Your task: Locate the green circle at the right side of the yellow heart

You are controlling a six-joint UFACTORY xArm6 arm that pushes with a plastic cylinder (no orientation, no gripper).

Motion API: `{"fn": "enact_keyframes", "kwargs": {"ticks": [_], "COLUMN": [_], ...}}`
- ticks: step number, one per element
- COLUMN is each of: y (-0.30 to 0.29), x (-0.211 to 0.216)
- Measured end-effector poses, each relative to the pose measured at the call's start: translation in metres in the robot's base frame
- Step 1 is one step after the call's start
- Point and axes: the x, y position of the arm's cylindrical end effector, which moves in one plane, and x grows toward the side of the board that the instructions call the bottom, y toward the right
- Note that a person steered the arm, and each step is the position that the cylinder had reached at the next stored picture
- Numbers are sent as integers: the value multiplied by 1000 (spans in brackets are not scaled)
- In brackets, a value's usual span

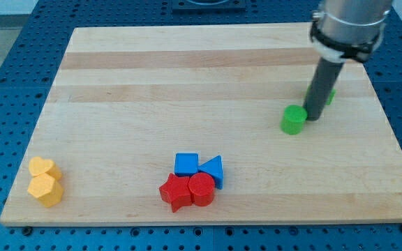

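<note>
Rod: no claw fitted; tip (312, 117) set just right of green circle (293, 120), touching it.
Green circle: view's right, mid-height.
Yellow heart (43, 168): bottom left, well apart from circle.

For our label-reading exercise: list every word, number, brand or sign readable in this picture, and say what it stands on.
None: no text can be read on the wooden board, the coloured blocks, such as the green circle, or the arm above my tip.
</note>
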Motion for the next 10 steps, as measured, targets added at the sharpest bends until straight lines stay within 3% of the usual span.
{"fn": "enact_keyframes", "kwargs": {"ticks": [2, 3, 6, 8, 10], "y": [58, 26, -183, -175, -262], "x": [16, 18, 17, 0, -19]}}
